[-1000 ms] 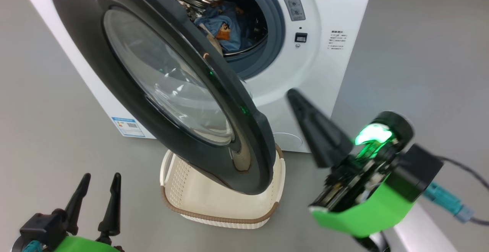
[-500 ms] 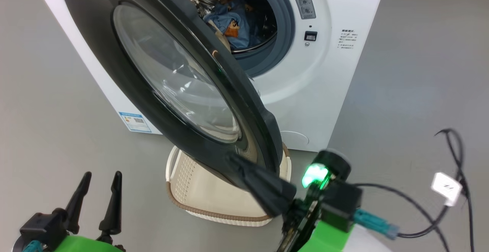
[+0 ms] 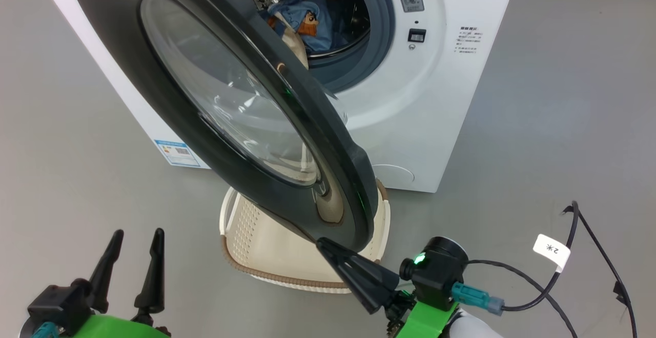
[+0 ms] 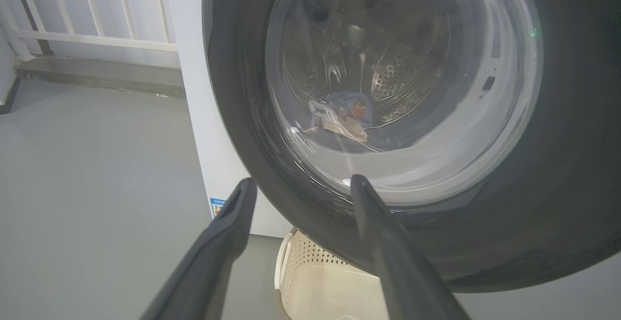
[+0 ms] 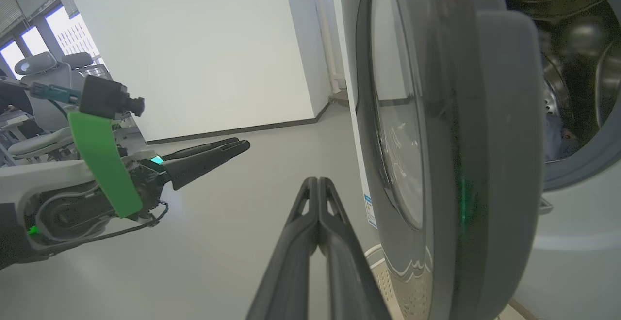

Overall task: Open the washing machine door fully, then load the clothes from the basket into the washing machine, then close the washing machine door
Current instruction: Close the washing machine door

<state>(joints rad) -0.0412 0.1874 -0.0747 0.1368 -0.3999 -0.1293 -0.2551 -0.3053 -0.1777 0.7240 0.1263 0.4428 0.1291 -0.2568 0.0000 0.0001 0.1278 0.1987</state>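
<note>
The washing machine door stands partly open, swung out from the left side of the washing machine. Its glossy black rim slants across the drum opening, and its lower edge hangs above the basket. The basket sits on the grey floor right against the foot of the machine, with its perforated cream wall and brown rim in sight beneath the door.

The clothes lie inside the steel drum: blue fabric with an orange-brown cartoon figure, and a beige piece toward the front of the opening. In the left wrist view they show through the glass bowl as a small bundle.

The right gripper has its two fingers pressed together with nothing between them. Its tip is close under the door's lower rim. In the right wrist view the gripper points along the door's outer face with a strip of floor between them.

The left gripper is at the lower left, well apart from the door, with its fingers spread and holding nothing. A blue label sticker sits low on the machine's front.
</note>
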